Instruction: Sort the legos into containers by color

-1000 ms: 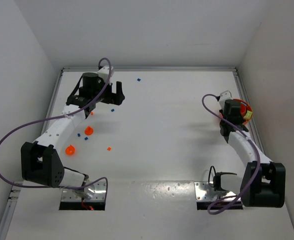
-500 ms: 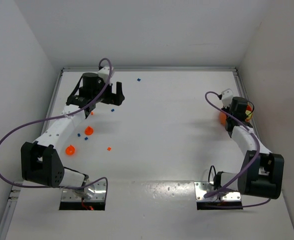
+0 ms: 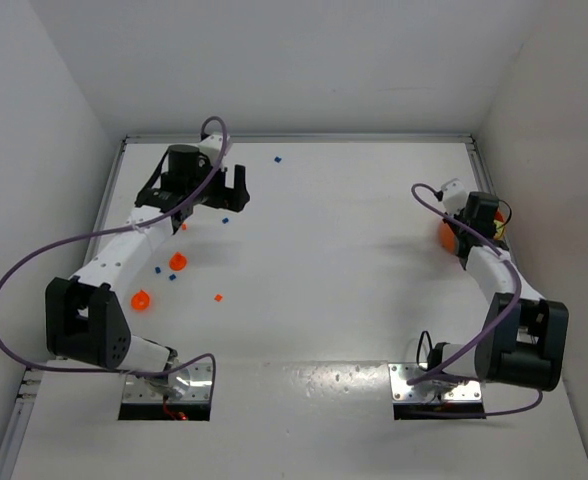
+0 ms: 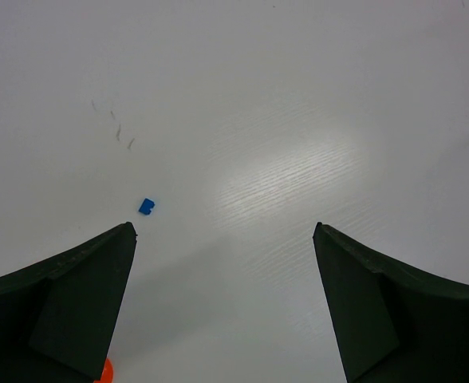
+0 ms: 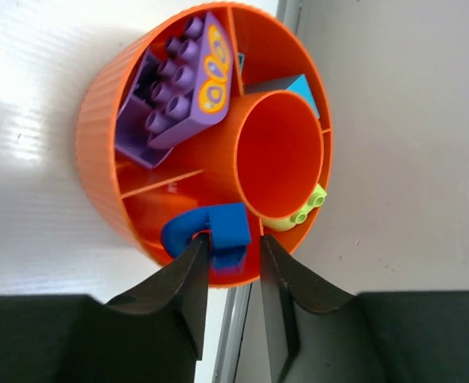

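My left gripper [image 3: 226, 198] is wide open above the far left of the table. In the left wrist view [image 4: 225, 227] a tiny blue lego [image 4: 146, 207] lies just ahead of its left finger; it also shows in the top view [image 3: 225, 220]. My right gripper [image 3: 476, 220] hangs over the orange bowl [image 3: 446, 236] by the right wall. In the right wrist view [image 5: 233, 239] its jaws stand narrowly apart around a blue piece [image 5: 230, 227] inside the bowl [image 5: 99, 144]. The left finger touches it and a thin gap shows at the right finger.
The bowl also holds a purple studded piece [image 5: 179, 88], a teal piece [image 5: 302, 92] and a lime piece [image 5: 298, 215]. Two small orange cups [image 3: 177, 262] [image 3: 141, 298] and blue [image 3: 277, 158] [image 3: 158, 268] and orange-red legos [image 3: 218, 297] dot the table's left half.
My right arm has swung its wrist toward the right wall, so the gripper now sits further back over the bowl. The left arm has barely moved.
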{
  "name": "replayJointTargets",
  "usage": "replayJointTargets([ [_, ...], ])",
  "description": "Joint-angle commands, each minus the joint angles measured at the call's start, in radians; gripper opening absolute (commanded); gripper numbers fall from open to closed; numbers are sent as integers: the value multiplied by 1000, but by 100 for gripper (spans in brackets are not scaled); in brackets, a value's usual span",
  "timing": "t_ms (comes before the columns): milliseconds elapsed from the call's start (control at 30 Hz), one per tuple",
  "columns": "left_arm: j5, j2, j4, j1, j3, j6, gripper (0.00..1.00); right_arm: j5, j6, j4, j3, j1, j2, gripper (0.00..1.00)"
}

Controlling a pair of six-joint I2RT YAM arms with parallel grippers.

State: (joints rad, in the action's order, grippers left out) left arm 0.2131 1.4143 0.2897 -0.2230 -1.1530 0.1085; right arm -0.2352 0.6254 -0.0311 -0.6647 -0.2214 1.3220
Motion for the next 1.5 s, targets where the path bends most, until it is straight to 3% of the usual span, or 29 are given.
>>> replayJointTargets([
  [0,9,5,-15,1,-47,-7,100,36,16,31,-35,-7,-49,32],
  [267,0,35,-15,1,-80,5,100,60,-53,143,-122,-7,-104,33],
  [433,-49,179,-34,-38,-166,37,97,160,-229,405,-294,13,-118,33],
  [567,-150,401,-34,-81,-368,57,87,261,-406,519,-397,13,-78,33],
  [700,-196,661,5,-122,-621,47,74,283,-461,560,-417,13,-46,33],
  [933,-354,1097,130,-176,-1146,-130,73,283,-483,602,-447,13,-11,33],
  [1000,-400,1156,143,-187,-1237,-171,74,274,-492,602,-458,13,-10,33],
  [1233,-488,1262,127,-173,-1289,-260,73,283,-512,611,-477,13,20,33],
  [1400,-452,1281,128,-127,-1298,-221,64,292,-512,611,-486,13,51,32],
  [1467,-478,1290,118,-127,-1298,-221,52,301,-521,611,-497,22,62,30],
])
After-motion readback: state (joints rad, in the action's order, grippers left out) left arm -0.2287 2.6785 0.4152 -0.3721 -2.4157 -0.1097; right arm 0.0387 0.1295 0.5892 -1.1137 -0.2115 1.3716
